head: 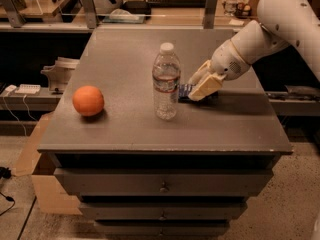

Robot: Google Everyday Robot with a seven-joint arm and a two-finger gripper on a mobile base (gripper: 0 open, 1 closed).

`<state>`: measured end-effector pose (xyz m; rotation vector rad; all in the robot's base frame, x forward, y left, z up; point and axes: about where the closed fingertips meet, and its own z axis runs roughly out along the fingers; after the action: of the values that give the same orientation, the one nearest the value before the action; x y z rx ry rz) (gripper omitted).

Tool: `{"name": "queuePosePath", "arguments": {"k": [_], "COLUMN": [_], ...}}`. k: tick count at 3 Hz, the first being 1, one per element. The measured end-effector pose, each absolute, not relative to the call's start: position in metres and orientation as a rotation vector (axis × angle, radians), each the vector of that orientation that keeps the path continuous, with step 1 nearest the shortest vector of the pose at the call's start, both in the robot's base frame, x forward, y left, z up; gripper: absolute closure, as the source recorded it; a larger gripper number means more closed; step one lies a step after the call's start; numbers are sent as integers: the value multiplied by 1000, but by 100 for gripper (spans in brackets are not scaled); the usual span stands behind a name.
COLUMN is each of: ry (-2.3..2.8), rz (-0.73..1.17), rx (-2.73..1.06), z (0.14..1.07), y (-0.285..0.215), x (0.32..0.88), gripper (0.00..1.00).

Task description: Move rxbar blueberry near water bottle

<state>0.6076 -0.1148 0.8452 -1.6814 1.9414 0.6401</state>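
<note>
The water bottle [166, 81] is clear with a white cap and stands upright in the middle of the table top. The rxbar blueberry [184, 90] is a dark blue wrapper; only its left end shows, just right of the bottle's lower body. My gripper [201, 85] reaches in from the right on the white arm [265, 31]. Its tan fingers [206, 85] are opening over the bar, low at the table surface, a short gap from the bottle. The rest of the bar is hidden under the fingers.
An orange ball-like fruit [88, 100] sits on the left of the grey table [125, 129], which has drawers below. A cardboard box [35, 164] stands on the floor at the left. Shelves with clutter run behind the table.
</note>
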Motion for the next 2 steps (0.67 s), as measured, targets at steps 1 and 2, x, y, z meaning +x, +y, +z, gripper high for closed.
{"name": "queuePosePath", "arguments": {"k": [1,2], "ry": [1949,1956], "rz": [642,644], "rx": [-1673,-1669], "z": [841,839], "y": [-118,-120], "x": [609,609], "gripper": [38,15]}}
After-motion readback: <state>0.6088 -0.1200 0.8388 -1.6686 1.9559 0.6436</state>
